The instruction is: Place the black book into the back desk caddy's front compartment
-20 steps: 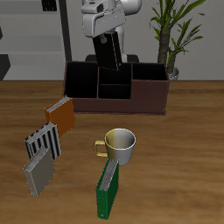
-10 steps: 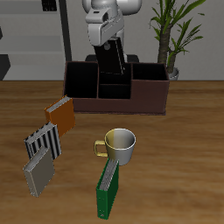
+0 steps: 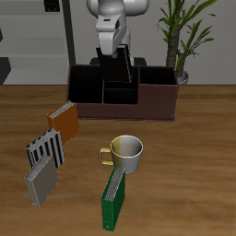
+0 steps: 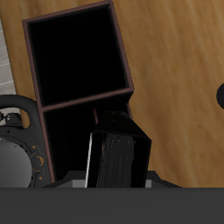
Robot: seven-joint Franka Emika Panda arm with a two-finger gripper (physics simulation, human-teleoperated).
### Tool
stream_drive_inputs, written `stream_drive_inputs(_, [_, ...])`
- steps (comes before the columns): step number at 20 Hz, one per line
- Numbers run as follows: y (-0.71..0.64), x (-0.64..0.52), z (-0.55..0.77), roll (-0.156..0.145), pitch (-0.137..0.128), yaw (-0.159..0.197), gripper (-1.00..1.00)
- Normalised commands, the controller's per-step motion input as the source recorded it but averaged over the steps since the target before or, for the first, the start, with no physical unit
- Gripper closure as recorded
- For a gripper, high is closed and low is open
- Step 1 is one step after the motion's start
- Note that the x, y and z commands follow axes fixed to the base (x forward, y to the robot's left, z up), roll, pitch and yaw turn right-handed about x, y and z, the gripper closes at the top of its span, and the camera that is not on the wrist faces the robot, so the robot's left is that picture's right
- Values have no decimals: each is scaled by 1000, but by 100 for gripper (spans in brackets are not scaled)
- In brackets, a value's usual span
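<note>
My gripper (image 3: 113,46) is shut on the top of the black book (image 3: 122,66), which hangs nearly upright and slightly tilted. The book's lower end is at the middle of the back desk caddy (image 3: 124,109), a long reddish-brown box with black cells. It is by the two small middle cells, just behind the front compartment (image 3: 118,95). I cannot tell whether the end is inside a cell. In the wrist view the black book (image 4: 118,159) stands over the caddy's dark cells, beside a large end cell (image 4: 77,54).
An orange book (image 3: 64,118), a striped book (image 3: 46,149) and a grey book (image 3: 40,181) stand nearer the table's front. A mug (image 3: 127,153) and a green book (image 3: 114,198) are there too. A potted plant (image 3: 181,41) stands behind the caddy.
My gripper has carried the black book down and a little sideways along the caddy. The book's lower end is now lower at the middle cells.
</note>
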Motion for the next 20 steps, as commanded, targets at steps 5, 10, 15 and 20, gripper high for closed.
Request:
stream_drive_inputs(5, [-102, 169, -6, -17, 5, 154, 100])
stream_drive_inputs(10, [8, 88, 114, 1, -14, 90, 100])
stream_drive_inputs(15, [21, 98, 40, 5, -28, 96, 100])
stream_drive_inputs(20, [-23, 51, -21, -4, 1, 50, 100])
